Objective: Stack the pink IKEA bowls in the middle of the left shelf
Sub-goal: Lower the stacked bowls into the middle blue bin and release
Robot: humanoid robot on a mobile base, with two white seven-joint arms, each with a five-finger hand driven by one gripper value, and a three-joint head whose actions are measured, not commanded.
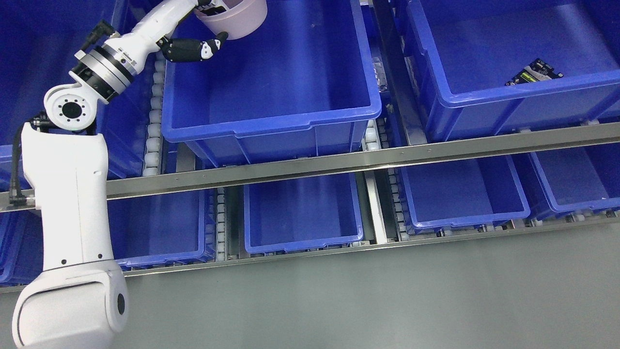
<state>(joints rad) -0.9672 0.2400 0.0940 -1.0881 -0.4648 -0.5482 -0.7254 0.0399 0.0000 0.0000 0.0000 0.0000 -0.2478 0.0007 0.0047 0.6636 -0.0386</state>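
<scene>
A pink bowl (237, 17) is seen at the twelve o'clock edge of the head view, partly cut off by the frame, above the far left corner of a large blue bin (271, 92) on the upper shelf level. The bowl is gripped by the left hand (206, 19): dark fingers appear to be hooked over the rim into the bowl, while a thumb (193, 50) is stretched under its outer wall. A rim pinch of this kind is judged to have been chosen so that the bowl is kept upright and can be lowered mouth-up.

The left arm (68, 194) is raised from seven o'clock toward eleven o'clock, across the steel rail (339, 162) at the shelf front. No other bowl can be seen in the bin below the hand, so whether a stack exists there cannot be told.

At two o'clock, a small dark packet (535, 71) lies in a neighbouring bin (508, 58). Further bins (302, 218) are held on the lower level. The right hand is not in view.
</scene>
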